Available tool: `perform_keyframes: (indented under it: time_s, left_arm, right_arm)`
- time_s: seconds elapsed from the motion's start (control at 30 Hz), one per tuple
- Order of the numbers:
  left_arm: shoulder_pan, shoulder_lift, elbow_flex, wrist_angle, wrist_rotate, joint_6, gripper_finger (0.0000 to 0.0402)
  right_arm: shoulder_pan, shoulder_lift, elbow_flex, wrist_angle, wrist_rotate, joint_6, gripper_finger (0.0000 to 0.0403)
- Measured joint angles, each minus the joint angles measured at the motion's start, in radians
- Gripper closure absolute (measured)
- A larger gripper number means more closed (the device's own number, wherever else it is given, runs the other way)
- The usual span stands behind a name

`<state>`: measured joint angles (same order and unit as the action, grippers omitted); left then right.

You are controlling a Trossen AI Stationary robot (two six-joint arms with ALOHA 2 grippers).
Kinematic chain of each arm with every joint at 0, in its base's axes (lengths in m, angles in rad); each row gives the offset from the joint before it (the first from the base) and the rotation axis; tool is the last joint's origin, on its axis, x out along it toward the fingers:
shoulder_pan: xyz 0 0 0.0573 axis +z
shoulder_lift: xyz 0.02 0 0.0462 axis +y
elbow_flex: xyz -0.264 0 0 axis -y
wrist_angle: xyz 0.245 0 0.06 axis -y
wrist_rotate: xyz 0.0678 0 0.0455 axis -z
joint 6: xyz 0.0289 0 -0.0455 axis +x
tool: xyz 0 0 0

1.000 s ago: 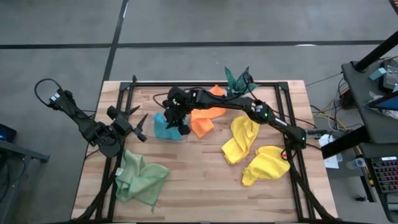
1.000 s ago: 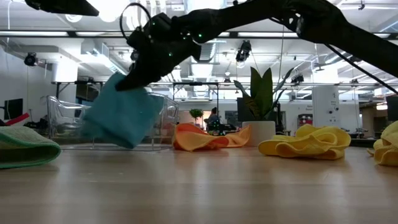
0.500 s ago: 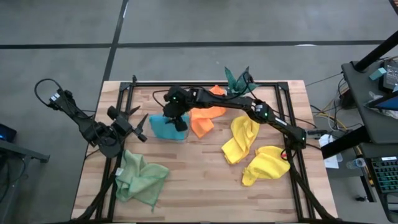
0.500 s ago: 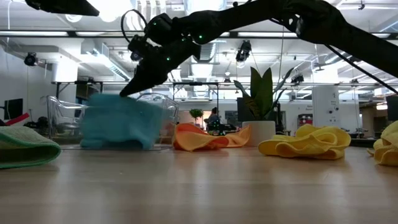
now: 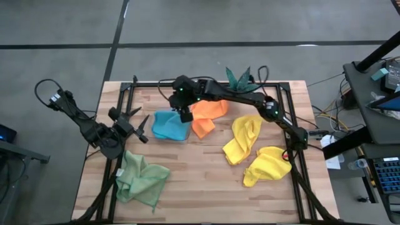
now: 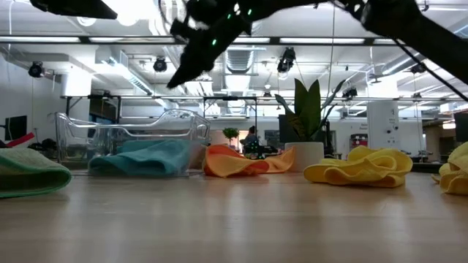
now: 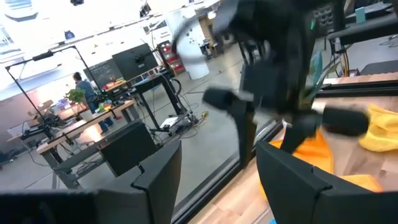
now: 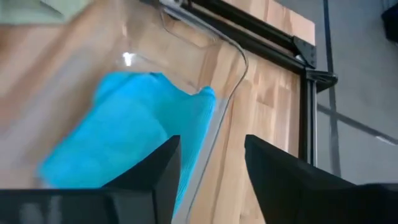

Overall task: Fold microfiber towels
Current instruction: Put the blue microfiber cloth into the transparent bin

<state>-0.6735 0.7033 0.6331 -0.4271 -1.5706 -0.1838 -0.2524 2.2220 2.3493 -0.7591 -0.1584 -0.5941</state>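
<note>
A bright blue towel [image 5: 170, 126] lies bunched in a clear shallow tray [image 6: 183, 126] at the far middle of the wooden table [image 5: 206, 181]. From above the tray is almost invisible. It shows best from table height, where the blue cloth sits low inside its clear walls. An orange towel [image 5: 206, 115] lies crumpled just right of the blue one, and the two look to be touching. Part of the orange cloth is hidden under the right arm. Two yellow towels lie further right: one [image 5: 242, 139] stretched out near the middle, the other [image 5: 267, 165] heaped near the right edge. A pale green towel [image 5: 141, 177] lies rumpled at the near left; at table height only its edge shows, cut off by the frame.

The right arm reaches from the right side across the far part of the table. The right gripper [image 5: 184, 112] hangs above the far right edge of the blue towel, clear of the cloth. Its two dark fingers [image 8: 149, 171] stand apart with nothing between them.

The left arm waits at the left edge of the table, folded back. The left gripper [image 5: 140, 123] points toward the blue towel, with its fingers spread and empty.

A small plant [image 6: 307, 117] in a white pot stands at the far edge, behind the orange towel. Its base is partly hidden by the right arm from above.
</note>
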Motion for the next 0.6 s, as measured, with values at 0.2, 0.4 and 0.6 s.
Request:
perform_keyframes:
  time_s: [0.2, 0.4, 0.6]
  left_arm:
    - [0.024, 0.021, 0.014, 0.001, 0.185, -0.019, 0.0225]
    - [0.11, 0.051, 0.02, 0.091, 0.455, -0.021, 0.0281]
    - [0.164, 0.164, 0.02, 0.218, 0.567, -0.102, 0.0343]
  right_arm:
    - [0.057, -0.079, -0.004, -0.223, -0.001, 0.042, 0.03]
    - [0.15, -0.133, -0.039, -0.381, 0.001, 0.048, 0.0366]
    - [0.238, -0.245, -0.231, -0.359, 0.001, 0.051, 0.0393]
